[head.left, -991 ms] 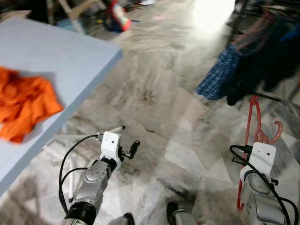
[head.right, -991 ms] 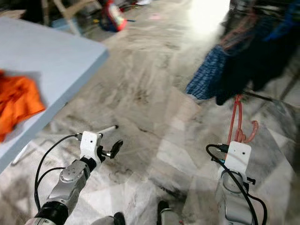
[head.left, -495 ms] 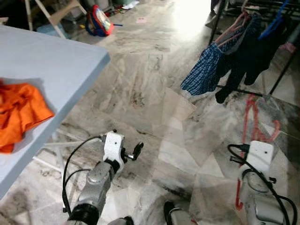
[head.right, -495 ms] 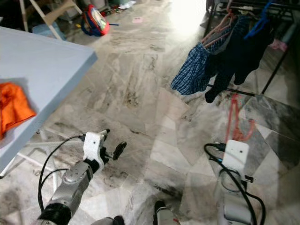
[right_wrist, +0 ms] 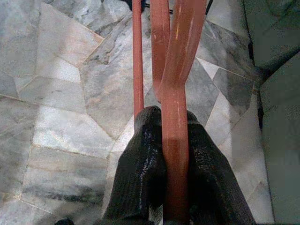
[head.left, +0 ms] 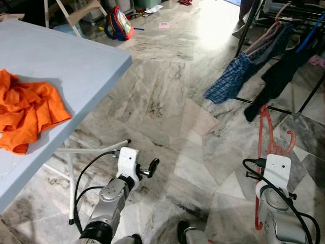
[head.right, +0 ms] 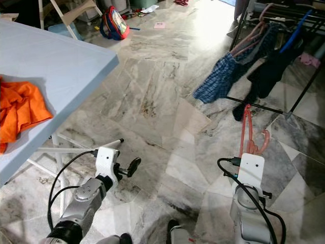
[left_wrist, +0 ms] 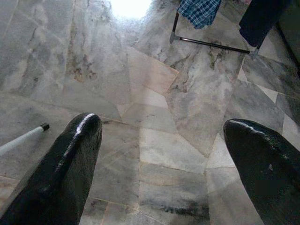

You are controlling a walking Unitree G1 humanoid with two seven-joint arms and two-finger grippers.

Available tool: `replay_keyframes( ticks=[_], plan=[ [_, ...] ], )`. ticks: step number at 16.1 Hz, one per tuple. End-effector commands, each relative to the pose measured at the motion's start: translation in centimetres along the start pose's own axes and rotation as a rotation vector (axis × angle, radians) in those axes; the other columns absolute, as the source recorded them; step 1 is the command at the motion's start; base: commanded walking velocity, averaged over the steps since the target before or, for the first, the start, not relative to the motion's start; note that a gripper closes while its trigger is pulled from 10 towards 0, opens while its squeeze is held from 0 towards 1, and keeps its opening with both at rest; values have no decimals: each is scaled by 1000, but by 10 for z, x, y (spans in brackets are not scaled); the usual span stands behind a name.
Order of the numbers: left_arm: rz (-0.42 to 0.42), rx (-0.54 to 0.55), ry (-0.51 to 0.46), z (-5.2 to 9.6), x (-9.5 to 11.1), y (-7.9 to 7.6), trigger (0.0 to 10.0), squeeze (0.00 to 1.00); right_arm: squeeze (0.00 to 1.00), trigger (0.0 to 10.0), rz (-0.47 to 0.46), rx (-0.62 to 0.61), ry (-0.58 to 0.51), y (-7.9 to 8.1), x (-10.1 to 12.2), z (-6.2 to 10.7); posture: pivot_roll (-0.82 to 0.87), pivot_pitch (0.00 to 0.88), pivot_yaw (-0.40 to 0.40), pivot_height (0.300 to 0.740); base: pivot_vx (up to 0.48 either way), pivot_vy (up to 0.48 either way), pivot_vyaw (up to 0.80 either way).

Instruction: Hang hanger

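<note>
Your view is nearly unchanged, with the clothes rack (head.left: pixel 284 15) far right. Right gripper (right_wrist: pixel 174 140) stays clamped on the red hanger (head.left: pixel 264 137); left gripper (left_wrist: pixel 164 140) wide open, empty. You're closing in to hang it.

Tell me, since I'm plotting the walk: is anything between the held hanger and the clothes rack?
Nothing visible: bare marble floor lies between the red plastic hanger in the right gripper and the black metal clothes rack.
</note>
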State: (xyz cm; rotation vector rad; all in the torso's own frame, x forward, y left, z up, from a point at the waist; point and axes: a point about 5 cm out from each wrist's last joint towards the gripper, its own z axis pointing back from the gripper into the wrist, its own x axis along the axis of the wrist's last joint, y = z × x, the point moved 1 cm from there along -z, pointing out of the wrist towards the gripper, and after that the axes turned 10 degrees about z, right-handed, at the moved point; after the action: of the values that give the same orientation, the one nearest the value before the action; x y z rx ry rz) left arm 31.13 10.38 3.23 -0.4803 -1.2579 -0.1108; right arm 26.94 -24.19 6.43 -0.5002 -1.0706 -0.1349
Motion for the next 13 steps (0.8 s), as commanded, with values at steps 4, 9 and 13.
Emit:
replay_keyframes(
  ticks=[4,9,13],
  plan=[
    [-27,-4,15,1,-1,6,10000,0,0,10000,30,-27,19,-6,-4,2,-93,164,-51,740,0,0,0],
    [-12,79,-19,3,1,16,10000,0,0,10000,64,68,3,20,3,-8,-55,185,-31,740,0,0,0],
    [-30,69,-2,1,2,18,10000,0,0,10000,32,52,-2,20,6,-12,-59,183,-1,740,0,0,0]
  ],
)
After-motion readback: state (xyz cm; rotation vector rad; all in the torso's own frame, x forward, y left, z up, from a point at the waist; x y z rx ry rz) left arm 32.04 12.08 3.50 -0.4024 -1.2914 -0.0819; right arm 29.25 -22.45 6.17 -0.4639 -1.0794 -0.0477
